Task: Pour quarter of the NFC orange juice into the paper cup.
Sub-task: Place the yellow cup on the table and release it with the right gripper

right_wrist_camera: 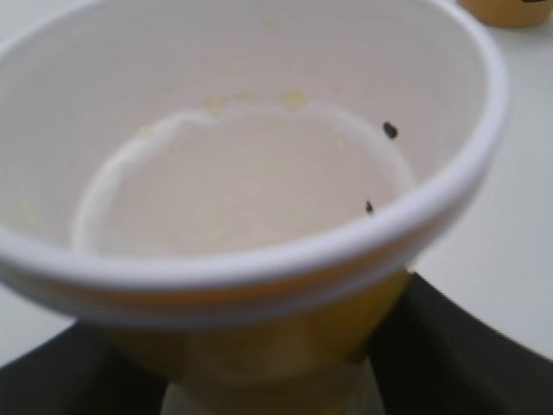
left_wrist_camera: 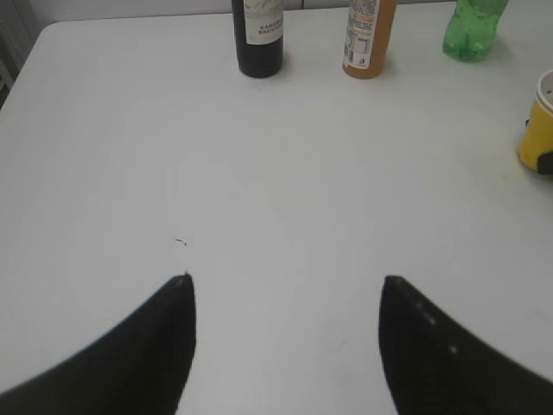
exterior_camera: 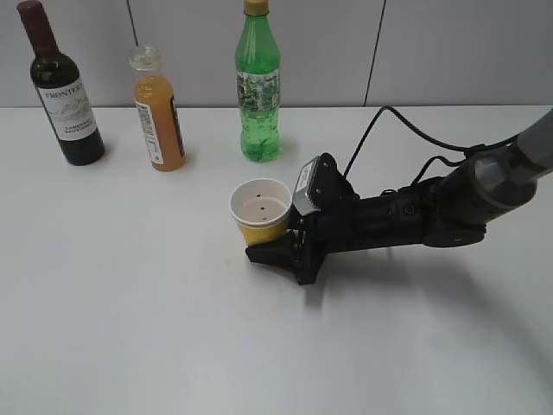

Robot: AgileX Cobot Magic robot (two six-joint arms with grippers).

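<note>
The paper cup (exterior_camera: 259, 207), yellow with a white rim, stands upright mid-table with no liquid in it. My right gripper (exterior_camera: 270, 244) is shut on the paper cup near its base. The right wrist view looks into the cup (right_wrist_camera: 259, 173), which has dark specks inside, with my right gripper (right_wrist_camera: 259, 367) touching both its sides. The NFC orange juice (exterior_camera: 158, 112) stands capped at the back left, apart from both grippers. It also shows in the left wrist view (left_wrist_camera: 367, 39). My left gripper (left_wrist_camera: 285, 290) is open and empty over bare table, with the cup (left_wrist_camera: 537, 130) at its far right.
A dark wine bottle (exterior_camera: 62, 86) stands left of the juice. A tall green bottle (exterior_camera: 257, 82) stands behind the cup. The white table (exterior_camera: 130, 303) ends at a grey wall behind the bottles.
</note>
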